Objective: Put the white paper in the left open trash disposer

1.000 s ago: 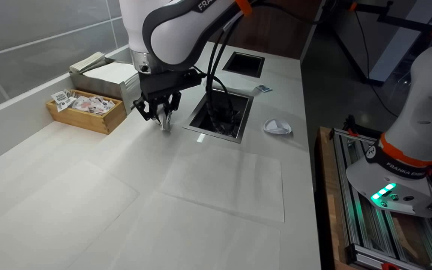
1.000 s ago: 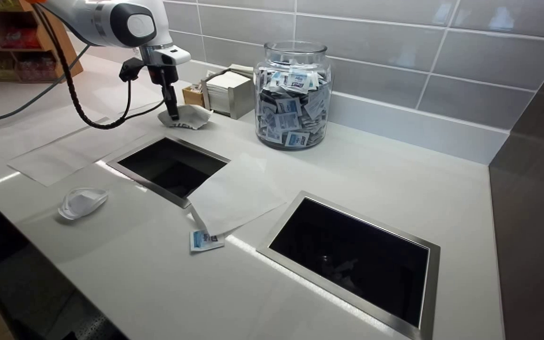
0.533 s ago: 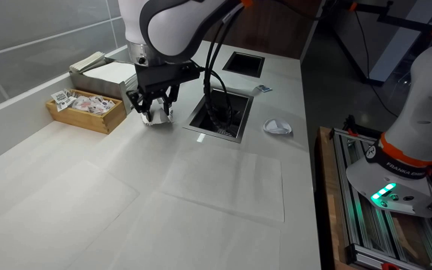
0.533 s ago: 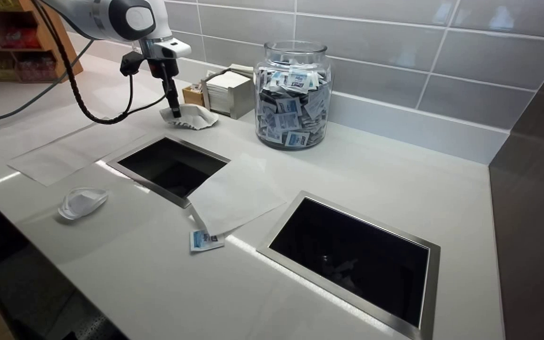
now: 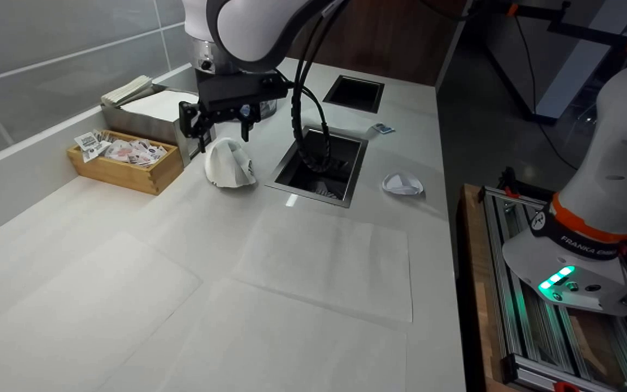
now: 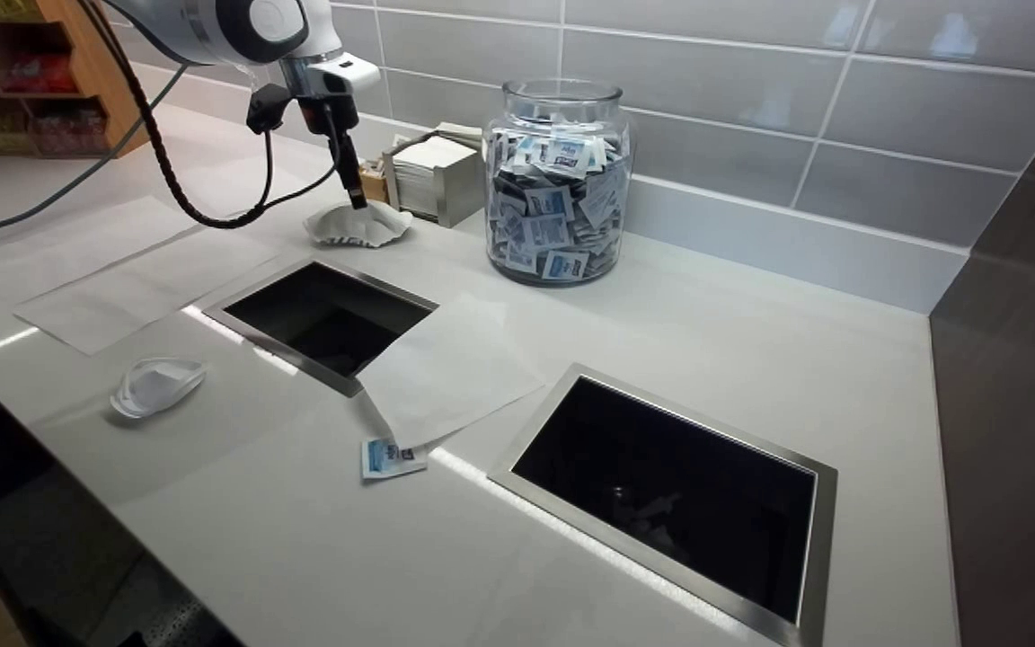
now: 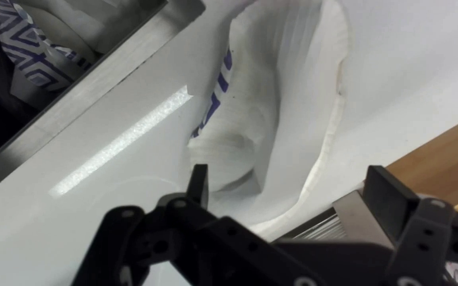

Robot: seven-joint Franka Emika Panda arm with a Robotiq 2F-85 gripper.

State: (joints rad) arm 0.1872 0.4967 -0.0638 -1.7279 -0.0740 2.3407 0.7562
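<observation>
Below parted pincer point(image 5: 223, 143), white paper point(image 5: 227, 167), disposer point(image 5: 308, 193) interior murky

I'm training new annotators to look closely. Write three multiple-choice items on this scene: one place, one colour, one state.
1. Where is the crumpled white paper with fluted edges, relative to its nearest rectangular cutout with a silver metal rim?
A) inside it
B) beside it, not touching
C) draped over it

2. What colour are the stripes printed on that paper?
A) bluish purple
B) red
C) green

3. What state is the black two-fingered end effector in?
A) shut on the paper
B) shut on nothing
C) open

1: B, white countertop shows between them in the wrist view.
2: A, seen in the wrist view along the paper's edge facing the cutout.
3: C, its fingers stand well apart in the wrist view.
</observation>
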